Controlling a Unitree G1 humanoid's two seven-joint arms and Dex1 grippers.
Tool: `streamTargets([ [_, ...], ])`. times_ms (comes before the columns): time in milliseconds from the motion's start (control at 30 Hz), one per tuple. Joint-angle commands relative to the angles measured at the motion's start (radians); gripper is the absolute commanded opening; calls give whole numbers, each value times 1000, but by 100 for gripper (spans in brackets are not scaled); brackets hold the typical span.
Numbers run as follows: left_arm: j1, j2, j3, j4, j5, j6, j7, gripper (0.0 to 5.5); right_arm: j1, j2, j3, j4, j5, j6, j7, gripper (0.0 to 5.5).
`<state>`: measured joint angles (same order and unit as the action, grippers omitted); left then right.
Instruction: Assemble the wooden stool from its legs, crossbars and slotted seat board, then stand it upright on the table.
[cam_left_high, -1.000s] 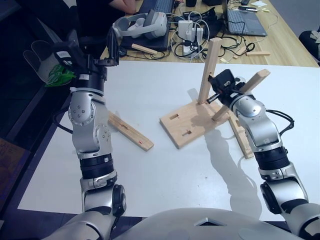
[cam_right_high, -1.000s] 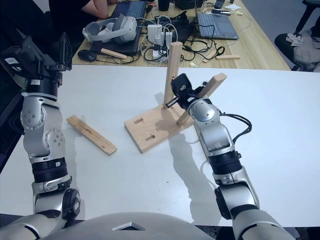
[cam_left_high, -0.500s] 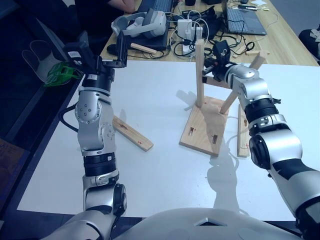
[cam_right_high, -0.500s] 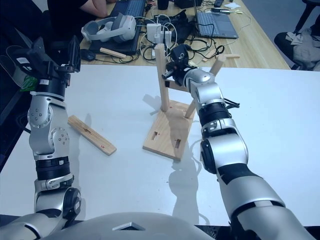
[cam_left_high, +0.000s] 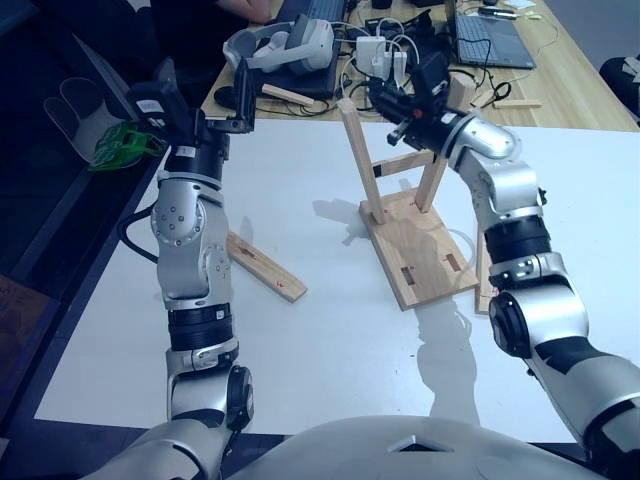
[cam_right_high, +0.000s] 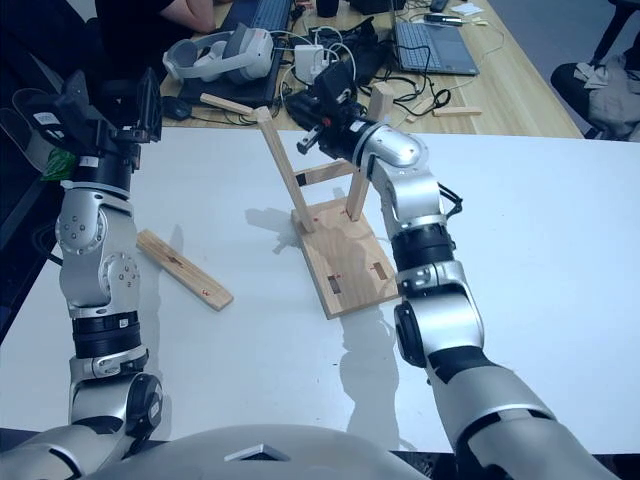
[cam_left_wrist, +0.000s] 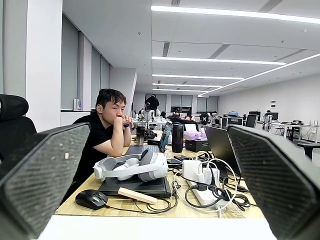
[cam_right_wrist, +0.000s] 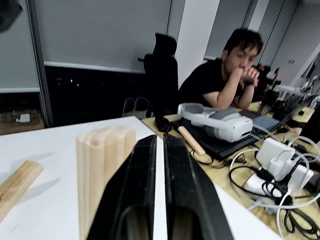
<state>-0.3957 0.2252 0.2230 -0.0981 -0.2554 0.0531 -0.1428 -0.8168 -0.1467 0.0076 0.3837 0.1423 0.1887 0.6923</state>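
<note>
Swung leftward as the seat board (cam_left_high: 430, 272) turned since a second ago, my right claw (cam_left_high: 396, 128), pinched narrow and empty by the tall leg (cam_left_high: 358, 160), needs gentle pushes from me; my left claw (cam_left_high: 204, 93) hangs wide.

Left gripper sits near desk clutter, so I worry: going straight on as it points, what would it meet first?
Probably the white headset on the laptop, ahead between the open fingers of the left gripper, though depth is unclear.

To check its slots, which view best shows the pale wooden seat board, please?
Left eye view: the pale wooden seat board lies clear of the right arm, empty slots visible. Right eye view crowds it against that arm.
</note>
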Motion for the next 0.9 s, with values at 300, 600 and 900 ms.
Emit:
streamTargets([
  [300, 254, -74, -59, -224, 72, 22, 97, 510, 985, -336, -360, -524, -25, -15, -5, 165],
  [600, 347, -146, -146, -295, 100, 34, 112, 510, 1099, -436, -334, -214, -31, -171, 59, 304],
  [900, 299, -141, -112, -278, 53, 67, 85, 510, 1051, -442, -248, -168, 62, 71, 114, 459],
])
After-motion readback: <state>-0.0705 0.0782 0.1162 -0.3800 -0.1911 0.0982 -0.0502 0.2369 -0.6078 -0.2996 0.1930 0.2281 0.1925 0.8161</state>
